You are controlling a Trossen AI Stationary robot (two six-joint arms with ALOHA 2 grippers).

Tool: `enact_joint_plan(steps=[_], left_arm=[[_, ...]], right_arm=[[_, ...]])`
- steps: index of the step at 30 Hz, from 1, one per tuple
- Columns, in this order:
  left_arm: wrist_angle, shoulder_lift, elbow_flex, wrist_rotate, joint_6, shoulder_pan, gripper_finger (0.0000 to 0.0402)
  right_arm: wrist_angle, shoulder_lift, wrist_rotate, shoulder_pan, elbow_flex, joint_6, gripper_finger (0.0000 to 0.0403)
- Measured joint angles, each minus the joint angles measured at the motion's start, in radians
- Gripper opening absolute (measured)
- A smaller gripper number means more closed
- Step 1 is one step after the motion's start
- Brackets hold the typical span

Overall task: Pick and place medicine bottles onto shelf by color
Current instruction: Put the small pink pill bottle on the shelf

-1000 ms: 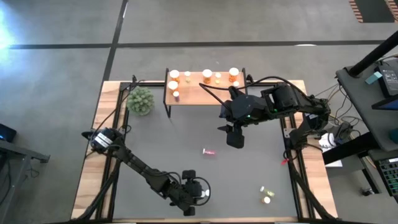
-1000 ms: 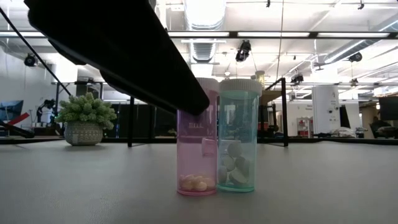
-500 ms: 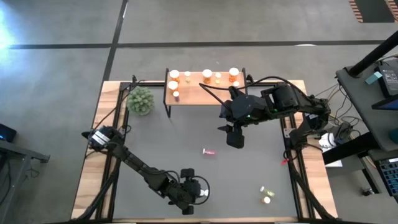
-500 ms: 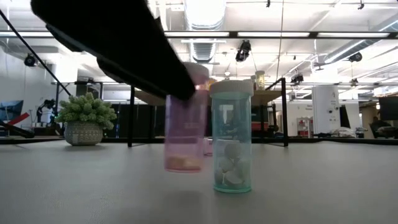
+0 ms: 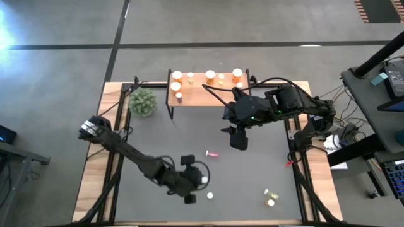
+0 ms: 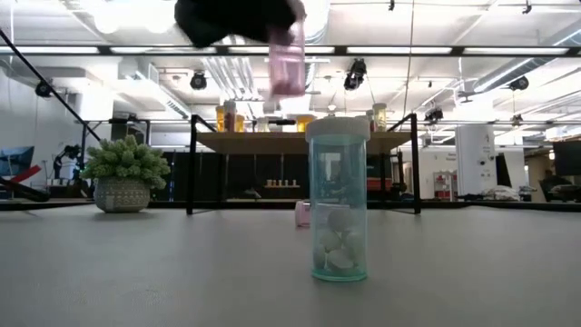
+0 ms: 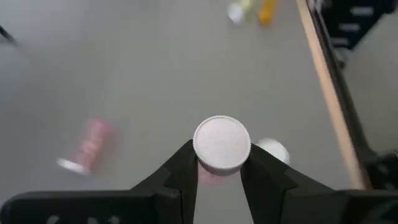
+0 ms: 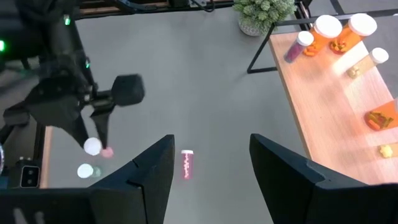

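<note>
Now, pink bottle point(image 7: 221, 144): up off the mat, pinched just under its white cap, body hanging below the fingers; in the low view it swings high above the standing bottle
Left gripper point(image 5: 192, 181): closed on that pink bottle near the front middle of the mat, fingers narrow against the neck
Teal bottle point(image 6: 339, 210): upright on the mat, alone, close to the low camera; from above only its white cap point(image 5: 210, 195) shows, just beside the left gripper
Second pink bottle point(image 5: 213, 153): lying on its side mid-mat, between the two arms
Yellow-green and orange bottles point(image 5: 271, 197): a pair near the front right corner, well apart from the rest
Shelf point(image 5: 208, 94): at the far edge; orange bottles and small pale ones already standing along it
Right gripper point(image 5: 238, 140): hovering over the mat in front of the shelf, fingers part open, holding nothing
Plant point(image 5: 142, 101): far left, beside the shelf leg
Risks: grip sits high on the neck, so the bottle could pivot or slip in a quick swing; the path to the shelf runs past the waiting right arm; a crowded shelf top means a careless set-down could topple neighbours
</note>
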Motion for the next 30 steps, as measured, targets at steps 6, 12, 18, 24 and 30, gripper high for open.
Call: enact_joint_plan(steps=[6,12,18,24,30], left_arm=[[-0.004,-0.125,0.002,-0.087,0.156,0.098,0.0086],[-0.027,-0.235,0.003,-0.110,0.232,0.246,0.0086],[-0.038,-0.283,0.001,-0.125,0.243,0.420,0.0086],[-0.045,-0.288,0.002,-0.119,0.246,0.590,0.0086],[-0.058,-0.244,-0.003,0.009,0.244,0.704,0.0086]], right_arm=[[0.069,0.000,0.000,0.000,0.000,0.000,0.0199],[0.192,0.000,0.000,0.000,0.000,0.000,0.0199],[0.257,0.000,0.000,0.000,0.000,0.091,0.0199],[0.318,0.006,0.000,0.000,0.000,0.112,0.0199],[0.308,0.016,0.000,-0.001,0.000,0.001,0.0199]])
